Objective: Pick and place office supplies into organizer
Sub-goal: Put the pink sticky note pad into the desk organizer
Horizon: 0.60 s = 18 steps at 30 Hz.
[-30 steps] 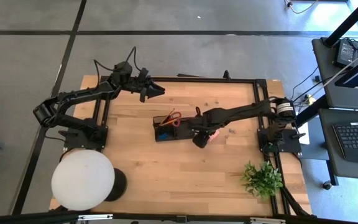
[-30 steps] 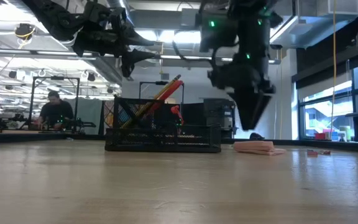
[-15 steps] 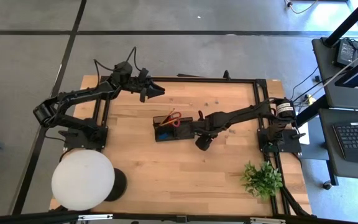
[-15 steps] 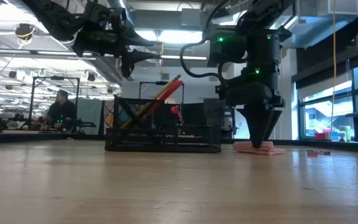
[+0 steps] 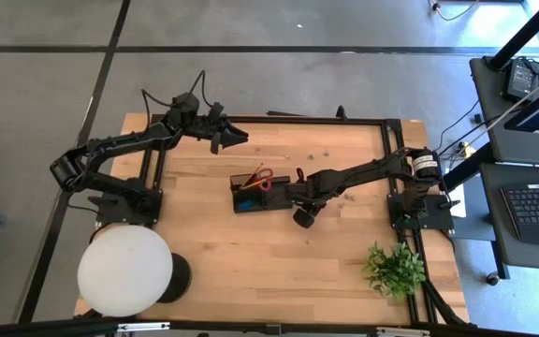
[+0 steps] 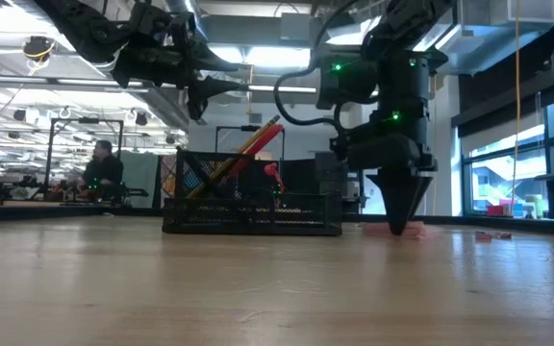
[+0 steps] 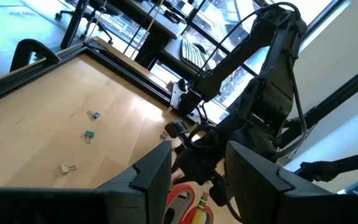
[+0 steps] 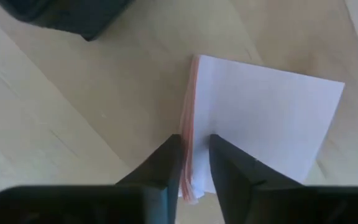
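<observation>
— Where's the sticky-note block (image 8: 260, 124)?

— Flat on the desk (image 5: 251, 253), just beside the organizer (image 5: 251, 195). My right gripper (image 8: 194, 163) pinches its corner edge, nearly closed, to lift it. Left gripper (image 7: 194, 171) waits open, raised near the far edge.

Two robot arms: left gripper (image 5: 237, 137), right gripper (image 5: 302, 218). One black organizer (image 5: 251, 195). One red-handled scissors (image 5: 262, 178) inside it. One sticky-note block (image 8: 260, 124). Four small clips (image 7: 89, 134) on wood (left wrist view). One white lamp (image 5: 124, 270). One green plant (image 5: 393, 269). One person (image 6: 102, 171) in background.
</observation>
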Tool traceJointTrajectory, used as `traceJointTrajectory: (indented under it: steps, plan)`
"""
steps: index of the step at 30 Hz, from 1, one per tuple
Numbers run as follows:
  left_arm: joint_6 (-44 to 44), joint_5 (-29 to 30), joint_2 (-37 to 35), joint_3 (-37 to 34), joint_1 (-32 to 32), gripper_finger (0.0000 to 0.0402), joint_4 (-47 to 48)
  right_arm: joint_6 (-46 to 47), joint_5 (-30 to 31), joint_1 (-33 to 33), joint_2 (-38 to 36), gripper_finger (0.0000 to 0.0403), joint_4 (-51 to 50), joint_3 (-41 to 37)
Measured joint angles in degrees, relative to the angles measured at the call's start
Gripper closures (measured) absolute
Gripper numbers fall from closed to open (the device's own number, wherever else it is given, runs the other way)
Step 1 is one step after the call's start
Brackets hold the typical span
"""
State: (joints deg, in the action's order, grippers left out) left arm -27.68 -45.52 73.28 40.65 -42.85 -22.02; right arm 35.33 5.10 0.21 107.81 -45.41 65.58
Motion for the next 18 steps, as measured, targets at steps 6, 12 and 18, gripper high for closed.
traceJointTrajectory:
  steps: [6, 12, 18]
  plan:
    - [0.0, 0.3, 0.0, 0.0, 0.0, 0.0255, 0.0, -0.8, -0.4, 0.0, 0.1, 0.0365, 0.2, 0.0]
    - [0.0, 0.6, 0.0, 0.0, 0.0, 0.0255, 0.0, -1.4, -0.3, 0.0, 0.2, 0.0395, -0.1, -0.1]
    - [0.0, 0.6, 0.0, 0.0, 0.0, 0.0255, 0.0, -2.5, 2.8, -0.1, 0.4, 0.0398, -8.6, 2.1]
